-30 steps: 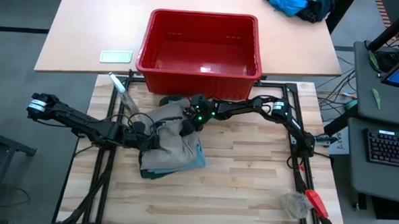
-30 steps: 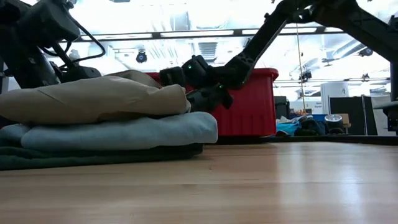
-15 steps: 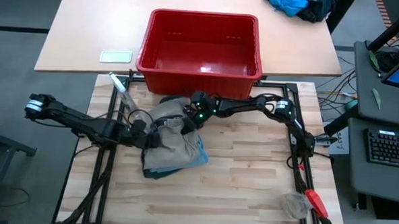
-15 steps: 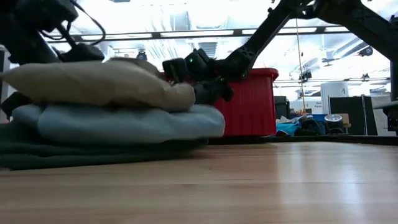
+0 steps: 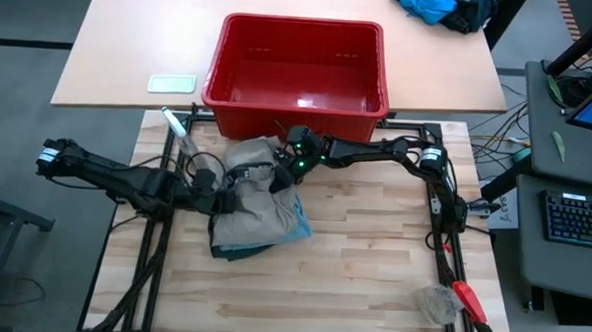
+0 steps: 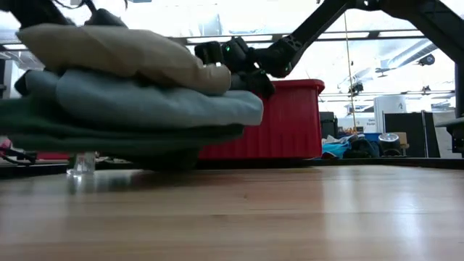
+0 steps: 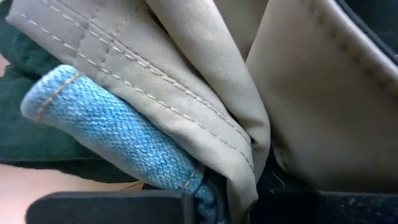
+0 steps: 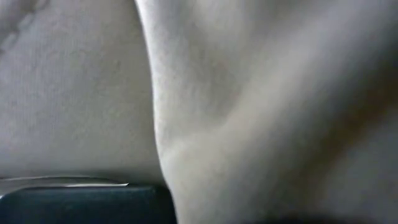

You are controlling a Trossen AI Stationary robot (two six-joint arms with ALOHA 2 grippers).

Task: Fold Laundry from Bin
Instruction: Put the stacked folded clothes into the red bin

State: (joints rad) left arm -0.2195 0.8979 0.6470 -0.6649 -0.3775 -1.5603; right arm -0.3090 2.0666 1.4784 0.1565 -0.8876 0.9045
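A folded stack of soft garments (image 6: 138, 94), khaki-taupe over light blue denim over dark green, hangs clear of the pale wooden desk (image 5: 372, 269) at centre-left of the low view. The left claw (image 5: 225, 198) pinches its left edge; the right claw (image 5: 281, 175) clamps the khaki top layer. Folding looks finished, and the stack seems to be mid-transfer. Setting it down next calls for both arms to lower together. Bare desk lies open at lower right; the empty bright red plastic bin (image 5: 297, 108) crowds the far edge.
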